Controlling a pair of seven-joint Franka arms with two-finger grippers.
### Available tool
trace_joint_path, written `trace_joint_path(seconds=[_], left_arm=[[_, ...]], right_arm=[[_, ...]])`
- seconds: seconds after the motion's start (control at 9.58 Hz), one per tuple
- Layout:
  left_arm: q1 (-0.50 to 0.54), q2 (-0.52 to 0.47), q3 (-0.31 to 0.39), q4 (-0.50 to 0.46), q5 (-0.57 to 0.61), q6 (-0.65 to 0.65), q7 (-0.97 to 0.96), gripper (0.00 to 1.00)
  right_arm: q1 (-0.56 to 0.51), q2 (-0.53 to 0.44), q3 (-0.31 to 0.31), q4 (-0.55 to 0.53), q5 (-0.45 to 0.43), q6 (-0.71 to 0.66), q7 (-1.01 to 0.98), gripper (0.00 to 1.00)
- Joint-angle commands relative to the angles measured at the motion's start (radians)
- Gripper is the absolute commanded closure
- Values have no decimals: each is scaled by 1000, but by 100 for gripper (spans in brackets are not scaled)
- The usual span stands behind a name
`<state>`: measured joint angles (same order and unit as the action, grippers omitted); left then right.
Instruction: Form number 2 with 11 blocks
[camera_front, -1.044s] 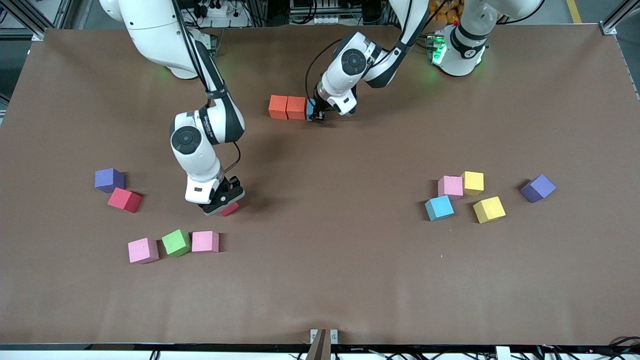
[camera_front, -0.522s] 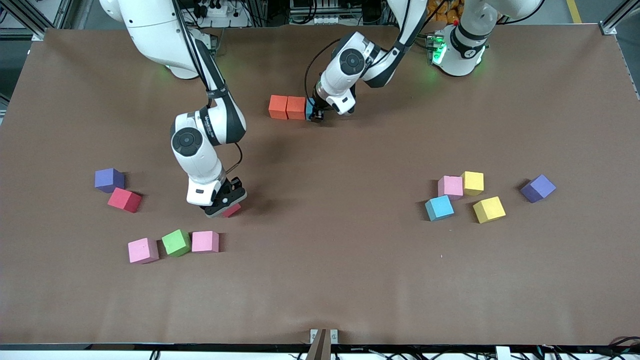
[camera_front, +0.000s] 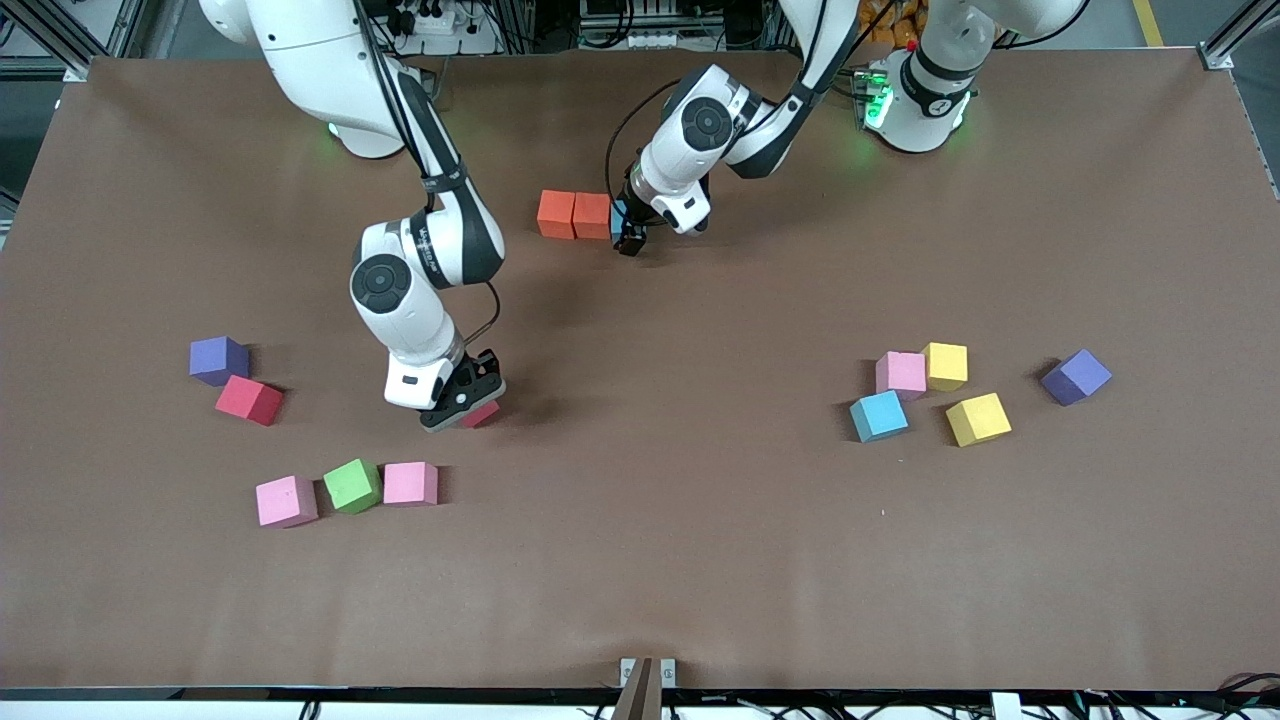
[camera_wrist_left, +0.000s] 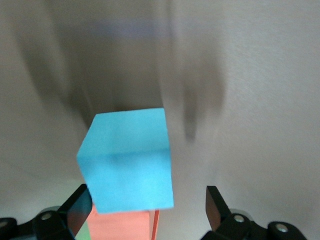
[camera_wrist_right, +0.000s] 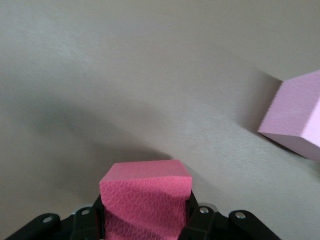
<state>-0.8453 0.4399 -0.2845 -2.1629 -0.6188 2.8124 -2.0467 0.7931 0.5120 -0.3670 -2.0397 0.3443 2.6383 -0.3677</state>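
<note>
Orange foam cubes: two are sitting side by side, (camera_front: 555, 213) and (camera_front: 592, 215).
Light blue foam cubes: two are showing, (camera_front: 619, 215) and (camera_front: 879, 416).
Crimson red foam cubes: two are showing, (camera_front: 248, 400) and (camera_front: 481, 413).
Pink foam cubes: three are lying out, (camera_front: 286, 501), (camera_front: 410, 484) and (camera_front: 901, 373).
Green foam cube: one is lying at (camera_front: 351, 485).
Yellow foam cubes: two are lying out, (camera_front: 945, 365) and (camera_front: 978, 419).
Purple foam cubes: two are lying out, (camera_front: 218, 359) and (camera_front: 1076, 376).
</note>
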Motion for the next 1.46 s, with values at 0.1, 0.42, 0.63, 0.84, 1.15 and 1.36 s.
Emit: trace_joint_path(seconds=[0.1,0.42,0.63,0.84,1.15,1.36], left_arm=[[63,-139,-13,-20,138,-180,-6,0],[203,-236,-63,-23,233,-337,81,0],[374,-306,-102,-25,238,-465,282,0],[493,-340,-105,-26,357,-548,442,0],[633,-352,-105,-20,468,-557,720,0],[702,-351,-104,-12,499,-593,931,0]], right_arm=[[83,-18,-6,7,56,-18,126,74],[165,-38,-10,4,58,-40,289,75],[225,-49,-12,-2,58,-40,410,75],[308,-53,-32,-20,58,-40,540,76],[418,-73,-33,-33,58,-116,790,78],[492,-78,-49,-34,56,-161,912,79]])
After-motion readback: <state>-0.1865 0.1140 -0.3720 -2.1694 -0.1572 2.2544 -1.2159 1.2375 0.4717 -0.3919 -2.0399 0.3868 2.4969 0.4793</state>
